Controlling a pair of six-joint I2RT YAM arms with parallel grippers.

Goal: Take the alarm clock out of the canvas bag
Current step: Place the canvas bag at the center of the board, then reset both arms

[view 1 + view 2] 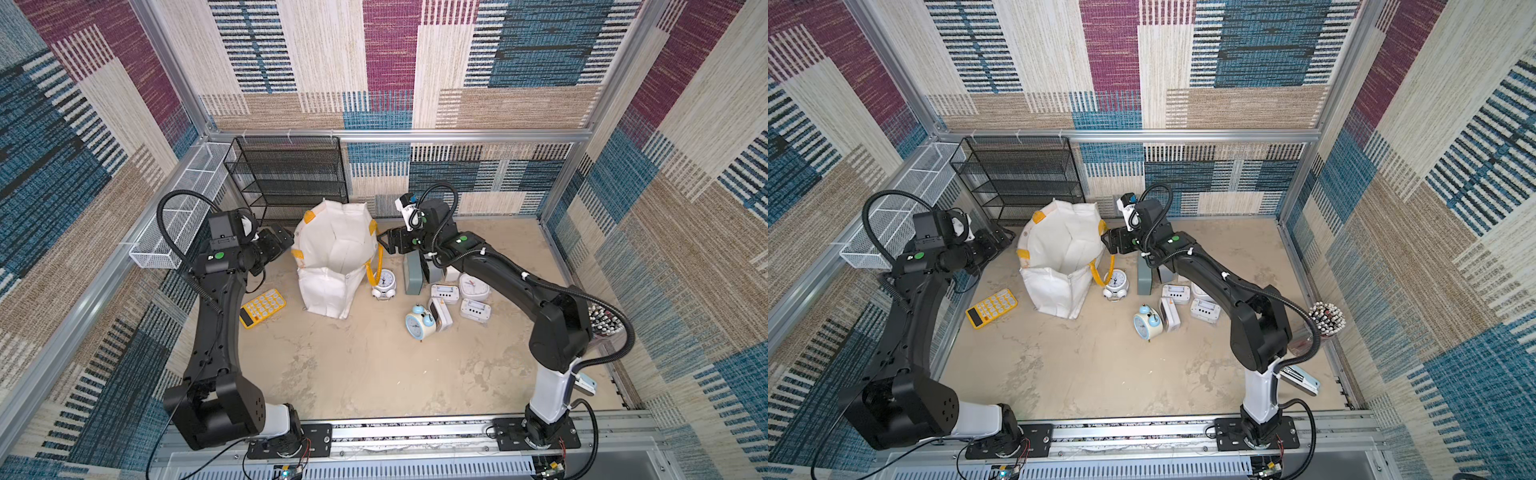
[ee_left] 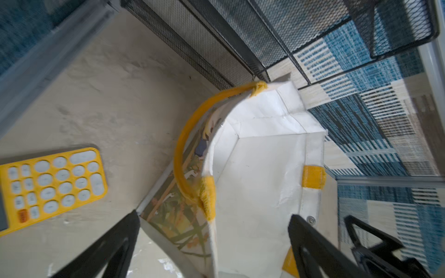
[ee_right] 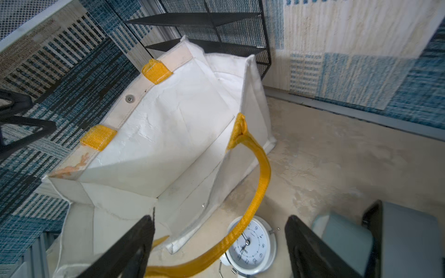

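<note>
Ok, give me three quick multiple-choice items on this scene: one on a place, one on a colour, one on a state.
1. Where is the flat yellow calculator? A inside the bag; B held by an end effector; C on the beige table, on the left arm's side of the white canvas bag.
2. What colour is the bag's woven strap handle? A blue; B yellow; C red.
3. How do the left end effector and right end effector stand? A both open; B both shut; C one shut.
Key: 1 C, it lies flat beside the bag in both top views. 2 B, the right wrist view shows it yellow. 3 A, each wrist view shows jaws wide apart.
</note>
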